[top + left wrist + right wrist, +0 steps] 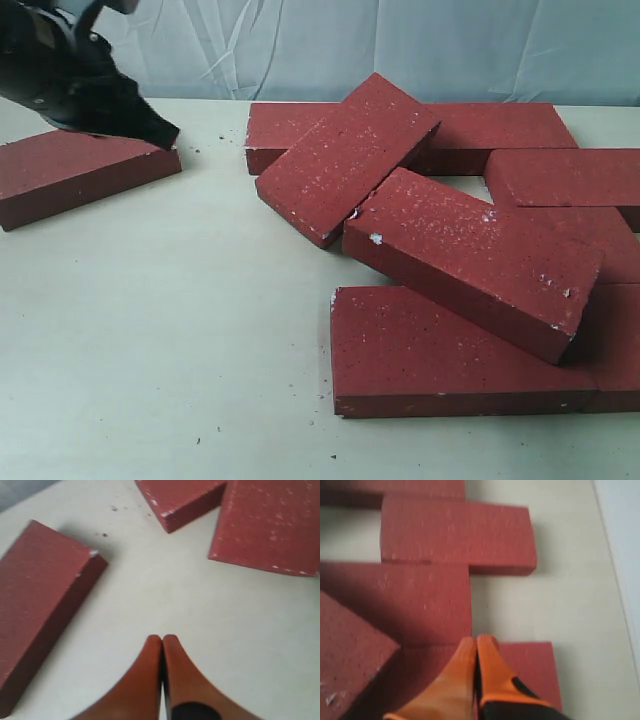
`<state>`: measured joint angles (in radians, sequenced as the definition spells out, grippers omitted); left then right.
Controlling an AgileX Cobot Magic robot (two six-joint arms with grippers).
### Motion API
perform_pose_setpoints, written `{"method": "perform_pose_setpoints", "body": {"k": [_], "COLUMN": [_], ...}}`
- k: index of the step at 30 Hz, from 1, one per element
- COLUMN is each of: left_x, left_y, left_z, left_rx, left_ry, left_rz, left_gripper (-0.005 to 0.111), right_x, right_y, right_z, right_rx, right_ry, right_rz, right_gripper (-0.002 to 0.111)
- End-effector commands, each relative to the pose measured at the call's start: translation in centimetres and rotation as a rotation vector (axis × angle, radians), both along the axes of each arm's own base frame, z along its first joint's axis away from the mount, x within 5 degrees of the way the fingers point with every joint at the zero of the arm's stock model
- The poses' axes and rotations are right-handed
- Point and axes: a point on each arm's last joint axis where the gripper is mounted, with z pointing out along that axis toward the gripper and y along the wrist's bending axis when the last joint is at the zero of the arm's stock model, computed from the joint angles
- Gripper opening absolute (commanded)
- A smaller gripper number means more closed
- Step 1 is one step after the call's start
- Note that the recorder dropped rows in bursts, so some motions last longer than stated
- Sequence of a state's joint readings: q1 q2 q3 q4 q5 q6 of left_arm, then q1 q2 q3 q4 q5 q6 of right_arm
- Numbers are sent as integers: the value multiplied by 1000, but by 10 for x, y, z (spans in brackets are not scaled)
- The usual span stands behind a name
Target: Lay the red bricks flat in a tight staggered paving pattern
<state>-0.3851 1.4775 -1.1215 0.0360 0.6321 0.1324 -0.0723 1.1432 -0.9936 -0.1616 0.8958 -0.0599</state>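
Barely started — 2 tilted bricks (345, 155) top the flat red bricks (420, 365), 1 lone brick (80, 170) apart; left gripper (162, 640), right gripper (476, 641) pinched empty.

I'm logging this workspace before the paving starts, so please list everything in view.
Lone brick: one, dark red, flat, left, apart from the pile.
Tilted bricks: two, dark red, leaning on the pile's flat ones.
Flat pile bricks: at least five, dark red, right side.
Crumbs: several, dark, scattered on table.
Table: one, cream, under everything.
Backdrop: one, pale blue, behind.
Left tool: one, orange, shut, near lone brick.
Right tool: one, orange, shut, over flat pile bricks.
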Motion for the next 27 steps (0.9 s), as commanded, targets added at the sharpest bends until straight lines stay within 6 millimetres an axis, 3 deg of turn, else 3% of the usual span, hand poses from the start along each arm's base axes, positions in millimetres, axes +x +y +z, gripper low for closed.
{"method": "perform_pose_setpoints", "body": {"k": [1,7,15,27], "left_x": [12,31,43,48], "left_y": [-22,-38,-72,-137], "left_z": [-16,-35,-53,-75], "left_rx": [-72,-104,-95,-66], "left_ry": [106,221,244,268], "left_rz": [-104,-147,-224,-362], "left_gripper": [0,0,0,0], "right_x": [5,4,3,0], "right_y": [2,11,19,20], "right_z": [-25,-55,-82,-96], "right_rx": [35,152,236,243], "right_ry": [246,384,324,301], "right_rz": [-5,-3,19,17], "right_gripper": [-1,-1,-1,-1]}}
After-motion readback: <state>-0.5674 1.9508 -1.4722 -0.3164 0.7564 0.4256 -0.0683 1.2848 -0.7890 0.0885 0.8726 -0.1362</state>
